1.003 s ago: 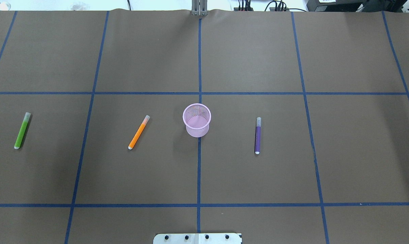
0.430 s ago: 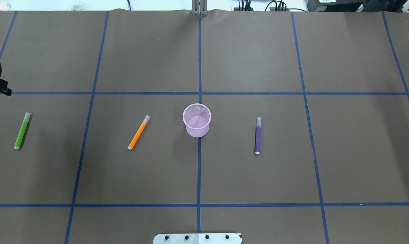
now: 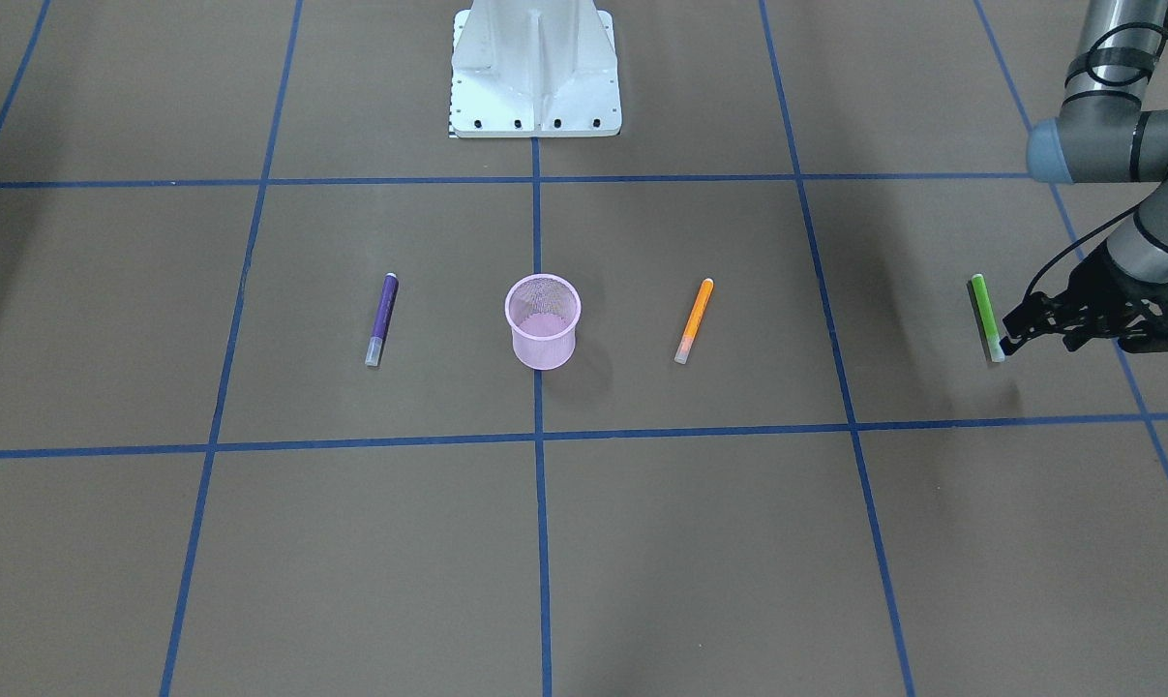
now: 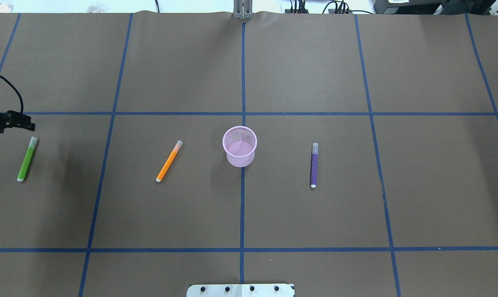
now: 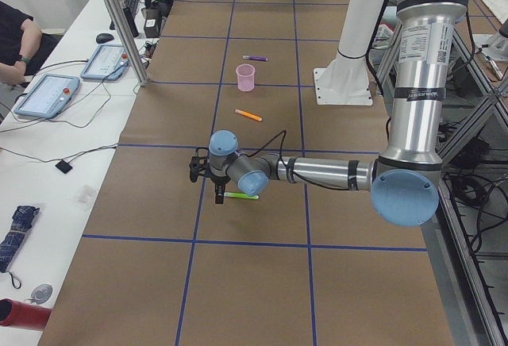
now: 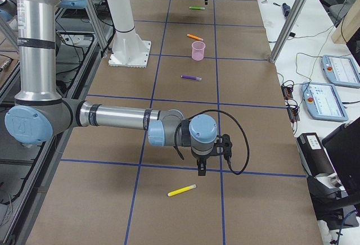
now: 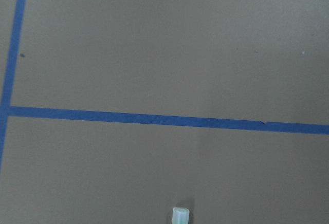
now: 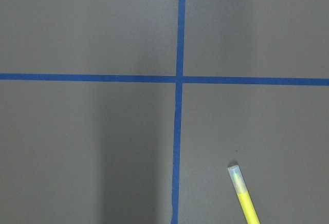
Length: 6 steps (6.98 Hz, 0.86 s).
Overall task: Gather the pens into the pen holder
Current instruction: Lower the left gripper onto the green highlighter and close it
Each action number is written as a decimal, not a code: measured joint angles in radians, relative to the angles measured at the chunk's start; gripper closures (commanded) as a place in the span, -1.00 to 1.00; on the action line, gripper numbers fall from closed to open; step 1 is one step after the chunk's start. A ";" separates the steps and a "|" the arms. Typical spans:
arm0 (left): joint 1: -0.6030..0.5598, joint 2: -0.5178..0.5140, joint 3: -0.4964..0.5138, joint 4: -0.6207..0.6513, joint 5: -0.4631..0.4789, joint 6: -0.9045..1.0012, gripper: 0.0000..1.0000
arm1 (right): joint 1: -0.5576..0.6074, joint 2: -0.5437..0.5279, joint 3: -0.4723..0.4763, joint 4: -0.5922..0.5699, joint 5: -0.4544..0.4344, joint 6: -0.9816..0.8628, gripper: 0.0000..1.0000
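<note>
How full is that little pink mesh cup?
Empty. Looking down into the cup, its bare bottom shows; the green pen, orange pen, purple pen and yellow pen all lie on the table.

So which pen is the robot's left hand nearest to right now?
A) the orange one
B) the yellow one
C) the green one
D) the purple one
C: in the overhead view the left hand hovers just beyond the pale cap end of the green pen, far from the orange pen and the purple pen.
</note>
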 measured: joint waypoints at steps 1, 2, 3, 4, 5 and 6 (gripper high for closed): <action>0.028 -0.001 0.022 -0.033 0.022 -0.012 -0.95 | 0.000 -0.001 -0.019 0.031 0.000 0.002 -0.99; 0.042 -0.001 0.027 -0.043 0.031 -0.016 -0.86 | 0.000 -0.002 -0.027 0.041 0.001 0.003 -0.99; 0.048 0.001 0.027 -0.045 0.033 -0.015 -0.84 | 0.000 -0.002 -0.033 0.042 0.003 0.008 -0.99; 0.051 0.002 0.025 -0.045 0.034 -0.009 -0.81 | 0.000 -0.001 -0.040 0.041 0.007 0.016 -0.99; 0.063 0.003 0.021 -0.042 0.034 -0.006 -0.75 | 0.000 -0.001 -0.043 0.041 0.009 0.020 -0.99; 0.085 0.004 0.007 -0.025 0.035 -0.004 -0.71 | 0.000 0.000 -0.046 0.040 0.009 0.022 -0.99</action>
